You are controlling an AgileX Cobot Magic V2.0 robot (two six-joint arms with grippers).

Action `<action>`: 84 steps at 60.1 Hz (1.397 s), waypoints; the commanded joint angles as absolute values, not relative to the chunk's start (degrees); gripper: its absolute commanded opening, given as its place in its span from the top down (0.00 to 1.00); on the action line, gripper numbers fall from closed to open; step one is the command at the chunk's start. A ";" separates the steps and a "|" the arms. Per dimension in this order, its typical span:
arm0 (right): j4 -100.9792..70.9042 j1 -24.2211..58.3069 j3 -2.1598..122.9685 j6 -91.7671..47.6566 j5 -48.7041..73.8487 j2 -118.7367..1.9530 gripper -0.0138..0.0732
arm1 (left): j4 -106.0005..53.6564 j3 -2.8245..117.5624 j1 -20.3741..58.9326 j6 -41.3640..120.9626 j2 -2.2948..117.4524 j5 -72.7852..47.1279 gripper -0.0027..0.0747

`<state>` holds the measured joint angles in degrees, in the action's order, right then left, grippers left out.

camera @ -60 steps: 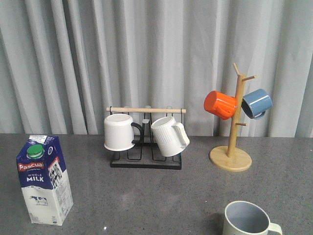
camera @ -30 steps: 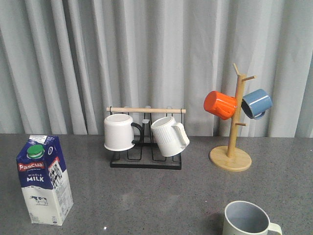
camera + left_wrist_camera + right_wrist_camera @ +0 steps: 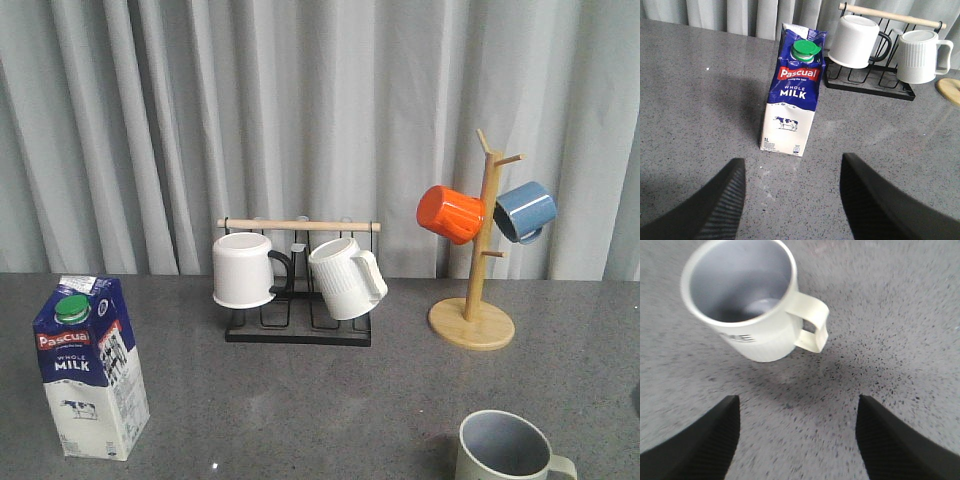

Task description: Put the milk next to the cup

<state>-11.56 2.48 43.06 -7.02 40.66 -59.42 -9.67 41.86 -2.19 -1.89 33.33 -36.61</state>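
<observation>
**Milk and cup stand far apart**

The milk [image 3: 91, 365] stands upright at the table's [image 3: 320, 400] left front. The cup [image 3: 508, 450] stands at the right front, well apart from it. The left gripper [image 3: 790, 200] is spread wide before the milk. The right gripper [image 3: 797, 440] is spread wide near the cup, holding nothing.

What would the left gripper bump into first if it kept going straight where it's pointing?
Most likely the milk carton: it stands upright, centred ahead of the open left gripper, with bare table between. The mug rack lies beyond, off to one side.
</observation>
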 commanded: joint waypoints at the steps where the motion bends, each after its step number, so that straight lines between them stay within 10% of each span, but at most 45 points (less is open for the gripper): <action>1: -12.38 2.51 44.01 -7.87 33.84 -62.12 0.30 | -10.03 43.72 -2.21 -1.83 34.03 -32.34 0.43; 39: -11.81 2.51 44.06 -13.65 13.82 -79.94 0.31 | -10.03 43.72 -2.21 -1.88 34.03 -32.28 0.43; 60: -11.86 2.53 44.06 -18.14 6.05 -84.90 0.86 | -10.03 43.72 -2.21 -1.88 34.03 -32.28 0.43; 84: -12.34 14.96 58.22 -18.14 11.42 -84.88 0.85 | -10.03 43.72 -2.21 -1.88 34.03 -32.28 0.43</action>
<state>-12.03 11.28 51.75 -17.53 13.26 -85.88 -9.49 41.86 -2.19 -1.89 33.68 -36.55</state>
